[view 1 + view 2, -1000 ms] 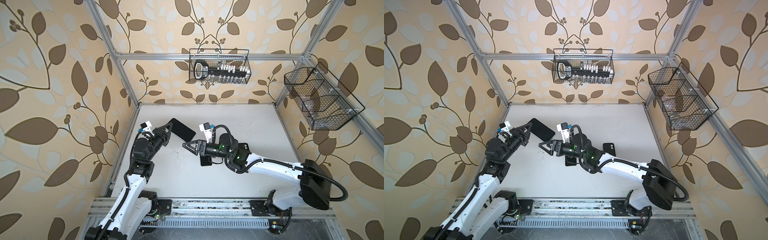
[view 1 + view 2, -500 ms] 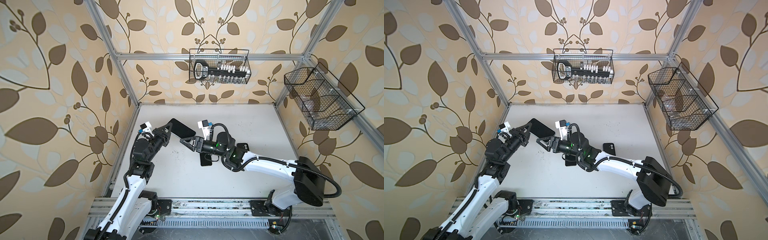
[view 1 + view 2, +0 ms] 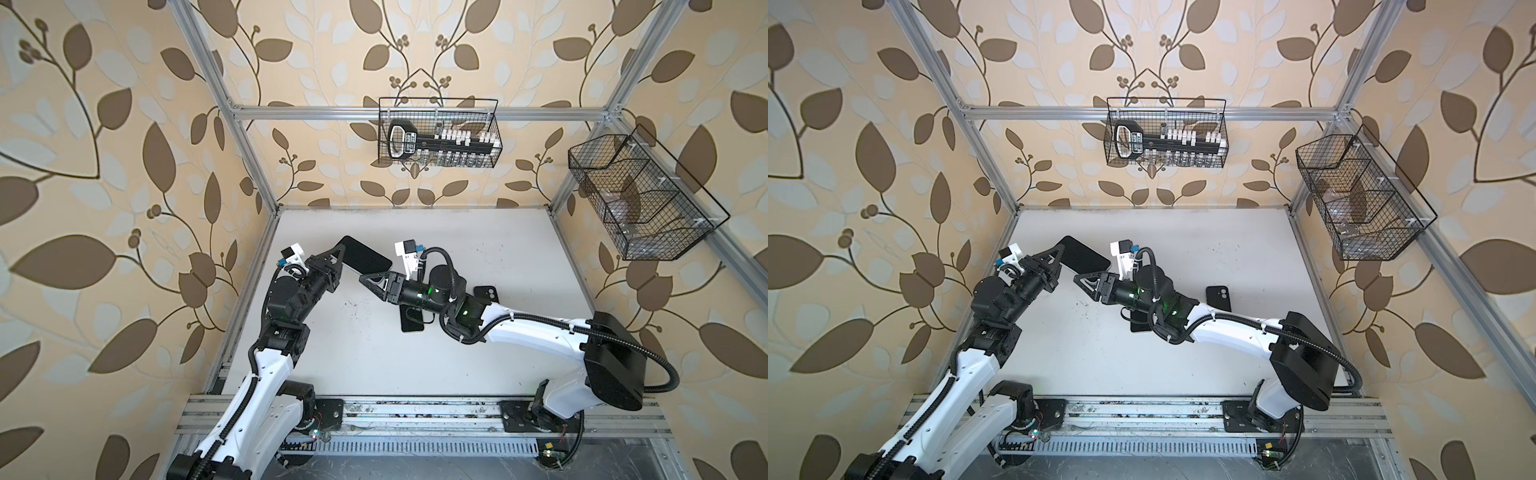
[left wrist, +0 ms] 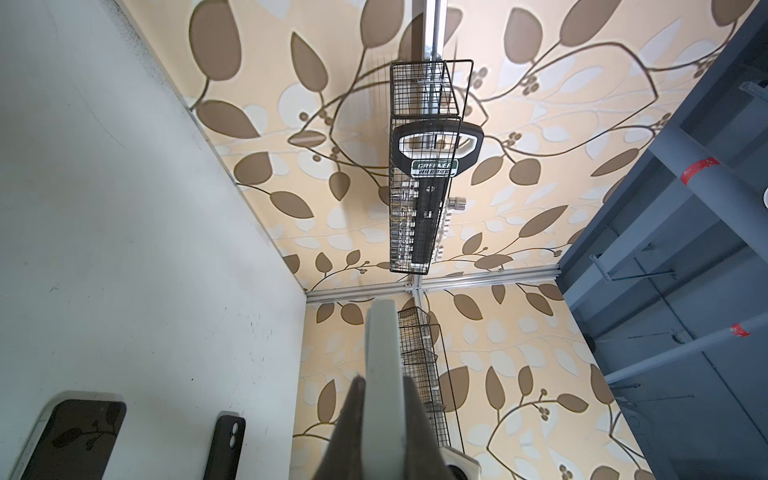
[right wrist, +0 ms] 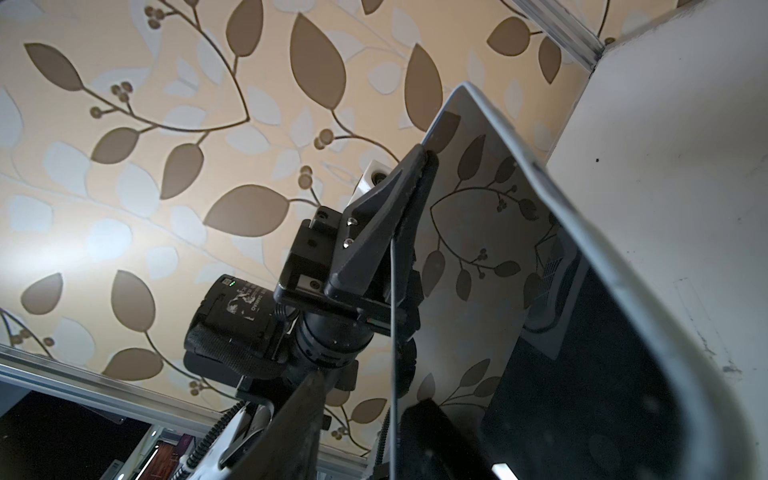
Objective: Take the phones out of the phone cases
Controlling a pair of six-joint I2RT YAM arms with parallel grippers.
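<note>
Left gripper clamped on phone, held above table, 10 o'clock from table centre. Right gripper at phone's 5 o'clock edge; whether its jaws stand apart, cannot tell.

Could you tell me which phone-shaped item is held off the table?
The phone in the left gripper; the second phone and the black case lie flat on the table.

Bright even light; wrist views blur up close (edges bowed)
</note>
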